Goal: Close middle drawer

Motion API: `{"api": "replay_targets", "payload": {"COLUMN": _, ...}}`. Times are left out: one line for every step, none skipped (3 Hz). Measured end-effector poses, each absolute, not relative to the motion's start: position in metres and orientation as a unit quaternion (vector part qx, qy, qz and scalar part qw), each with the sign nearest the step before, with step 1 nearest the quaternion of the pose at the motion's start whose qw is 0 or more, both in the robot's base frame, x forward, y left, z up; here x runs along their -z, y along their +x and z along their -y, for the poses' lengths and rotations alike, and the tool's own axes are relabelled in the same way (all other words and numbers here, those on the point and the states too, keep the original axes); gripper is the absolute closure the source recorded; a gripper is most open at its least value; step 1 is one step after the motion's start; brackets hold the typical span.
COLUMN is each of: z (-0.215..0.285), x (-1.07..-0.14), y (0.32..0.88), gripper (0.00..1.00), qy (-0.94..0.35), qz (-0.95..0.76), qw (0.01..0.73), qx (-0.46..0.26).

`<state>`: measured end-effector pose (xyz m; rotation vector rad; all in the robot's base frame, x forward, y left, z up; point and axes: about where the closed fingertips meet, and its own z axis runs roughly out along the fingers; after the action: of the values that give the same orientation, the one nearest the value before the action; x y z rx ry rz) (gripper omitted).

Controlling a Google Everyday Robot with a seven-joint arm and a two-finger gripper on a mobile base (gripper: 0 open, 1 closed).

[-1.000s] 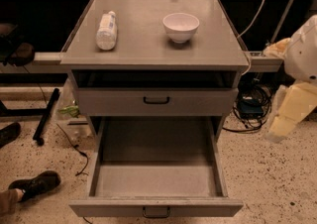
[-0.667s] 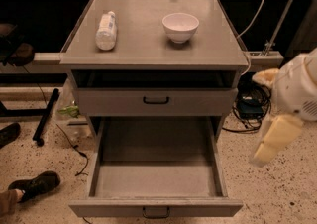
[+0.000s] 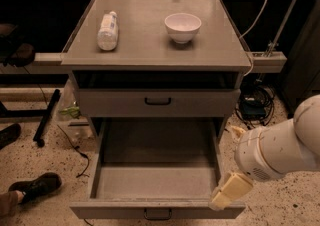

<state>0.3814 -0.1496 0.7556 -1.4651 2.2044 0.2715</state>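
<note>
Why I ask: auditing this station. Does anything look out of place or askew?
The middle drawer stands pulled far out, the gripper by its front right corner. On the cabinet top a bottle lies on its side.

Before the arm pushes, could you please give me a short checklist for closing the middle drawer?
1. The middle drawer is pulled out, ready for a push: ok.
2. Nothing lies inside it: ok.
3. The gripper is centred on the front: not ok, it sits at the right front corner, away from the handle.
4. Gripper touching the front: cannot tell.
5. The bottle and bowl are on the cabinet top, out of the path: ok.
6. The shoe is left of the drawer, apart from it: ok.
</note>
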Motion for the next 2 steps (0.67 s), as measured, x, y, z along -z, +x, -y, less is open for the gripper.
{"api": "replay_targets", "payload": {"z": 0.15, "x": -0.755, "y": 0.381, "gripper": 0.0, "qy": -0.535, "qz": -0.805, "qw": 0.238, "qx": -0.099}}
{"api": "replay_targets", "payload": {"z": 0.163, "x": -0.729, "y": 0.373, "gripper": 0.0, "qy": -0.524, "qz": -0.811, "qw": 0.239, "qx": -0.099}}
